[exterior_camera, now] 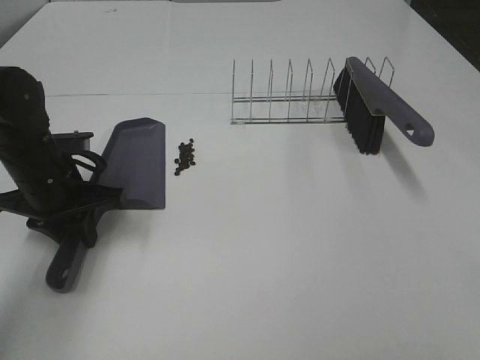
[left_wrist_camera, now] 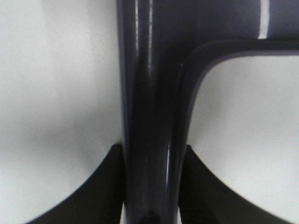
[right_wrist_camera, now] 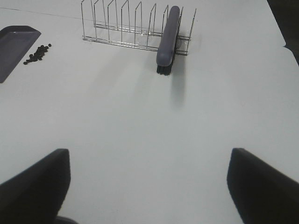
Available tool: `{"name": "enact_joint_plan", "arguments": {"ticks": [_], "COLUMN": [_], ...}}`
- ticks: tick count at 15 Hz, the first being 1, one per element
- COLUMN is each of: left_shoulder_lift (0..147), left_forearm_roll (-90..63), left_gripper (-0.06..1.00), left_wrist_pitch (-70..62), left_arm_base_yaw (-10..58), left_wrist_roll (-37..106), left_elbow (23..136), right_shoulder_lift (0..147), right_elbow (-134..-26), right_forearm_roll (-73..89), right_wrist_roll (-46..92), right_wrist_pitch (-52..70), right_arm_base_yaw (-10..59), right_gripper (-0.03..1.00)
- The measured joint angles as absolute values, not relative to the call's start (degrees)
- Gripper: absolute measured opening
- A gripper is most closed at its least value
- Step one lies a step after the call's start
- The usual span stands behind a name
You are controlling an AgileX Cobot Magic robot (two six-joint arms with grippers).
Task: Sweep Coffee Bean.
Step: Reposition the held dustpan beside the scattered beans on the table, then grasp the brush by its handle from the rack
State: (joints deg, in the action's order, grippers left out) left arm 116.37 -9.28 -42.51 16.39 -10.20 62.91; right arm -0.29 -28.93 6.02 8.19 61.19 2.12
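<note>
Our left hand (left_wrist_camera: 152, 186) is clamped on the handle of the dustpan (exterior_camera: 139, 161), which rests on the white counter (exterior_camera: 285, 255) with its lip just beside the coffee beans (exterior_camera: 185, 156), a small dark cluster lying near the wire rack (exterior_camera: 281, 101). Our right hand (right_wrist_camera: 149, 186) hangs over the counter with fingers wide apart, gripping nothing. The brush (exterior_camera: 375, 105) stands propped at the rack's end, well apart from the beans.
</note>
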Motion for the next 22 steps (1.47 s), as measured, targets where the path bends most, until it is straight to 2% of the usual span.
{"name": "enact_joint_plan", "arguments": {"ticks": [7,13,15,19,20,22], "left_shoulder_lift": [106.23,105.83,105.83,105.83,105.83,105.83], "left_forearm_roll": [-8.59,-8.19,-8.19,-8.14,-7.91,-7.91], "left_gripper": [0.27,0.27,0.27,0.27,0.27,0.27], "left_wrist_pitch": [-41.94,-42.11,-42.11,-42.17,-42.17,-42.28], "left_arm_base_yaw": [16.44,16.44,16.44,16.44,16.44,16.44], "left_wrist_roll": [-11.63,-11.63,-11.63,-11.17,-11.23,-11.17], "left_elbow": [62.80,62.80,62.80,62.80,62.80,62.80], "right_shoulder_lift": [4.41,33.52,43.66,67.44,77.86,87.26], "right_elbow": [-29.39,-32.03,-36.21,-51.51,-60.85,-70.93], "right_forearm_roll": [6.07,7.68,7.68,7.68,7.68,7.68], "right_wrist_roll": [8.19,8.19,8.19,8.19,8.19,8.19], "right_wrist_pitch": [59.76,31.17,28.76,29.79,33.23,37.76], "right_arm_base_yaw": [2.12,2.12,2.12,2.12,2.18,2.18], "right_gripper": [0.84,0.80,0.79,0.75,0.75,0.75]}}
